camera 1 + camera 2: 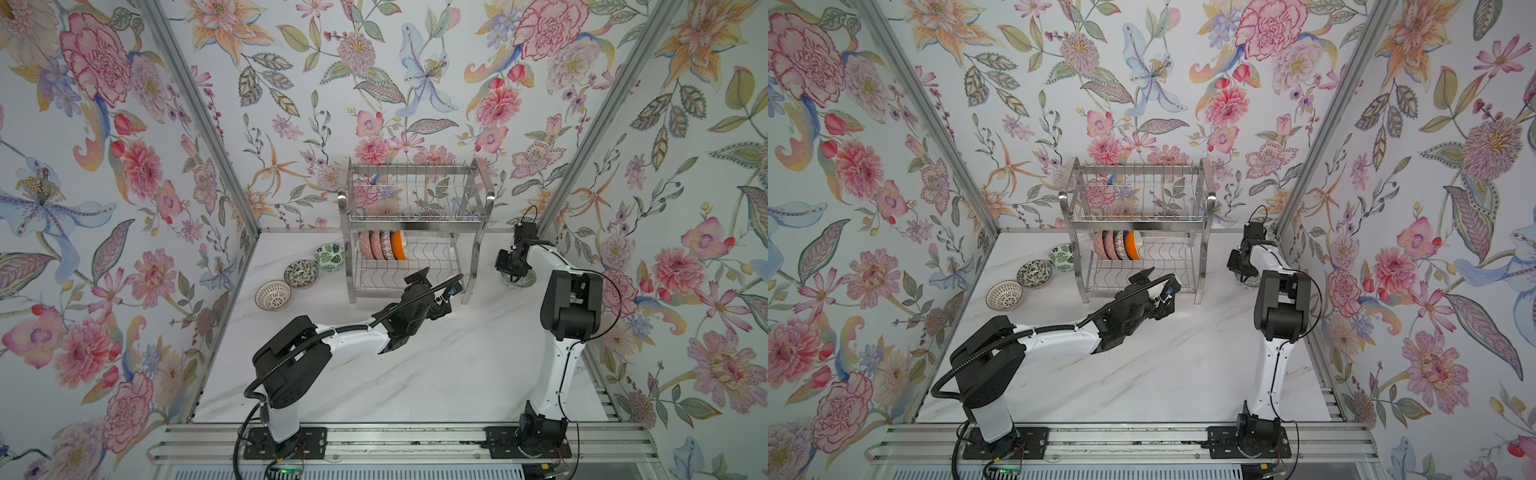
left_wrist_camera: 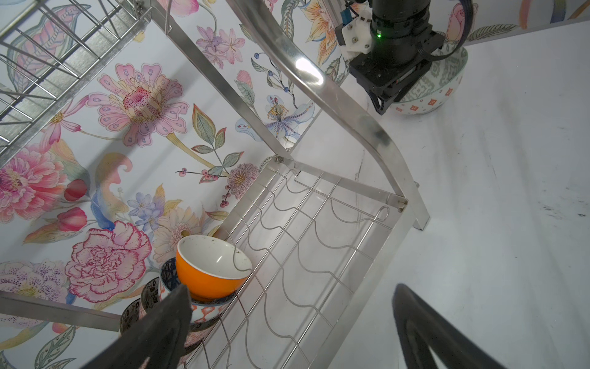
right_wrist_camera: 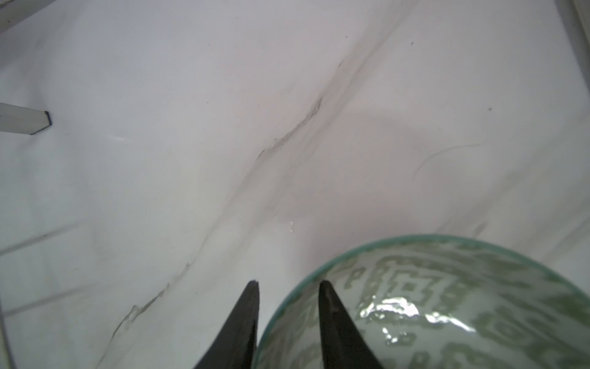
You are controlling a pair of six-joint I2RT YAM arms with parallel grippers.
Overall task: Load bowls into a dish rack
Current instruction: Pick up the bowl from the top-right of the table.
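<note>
Right gripper is down on the green-and-white patterned ceramic bowl, which sits upright on the white marble tabletop at about 4 o'clock from the shiny two-tier steel wire dish rack. One finger stands inside the rim and one outside, with the gap narrow. Whether they actually pinch the wall, I cannot tell.

That's the first worry: a thin, glossy rim held at one spot. If the bite is shallow, I'd expect the bowl to swing or slip out on the lift and drop back on the marble.

The left gripper is spread wide and empty, hanging at 6 o'clock of the rack, right in front of the lower tier. That's the second worry. The free wavy slots lie on that side, so a straight carry in could bring the two arms together.

Four bowls stand on edge in the lower tier, the white bowl with the orange outside last in line. A clumsy entry could clip it, or the rack's curved leg.

Three more patterned bowls wait at 8 o'clock.
</note>
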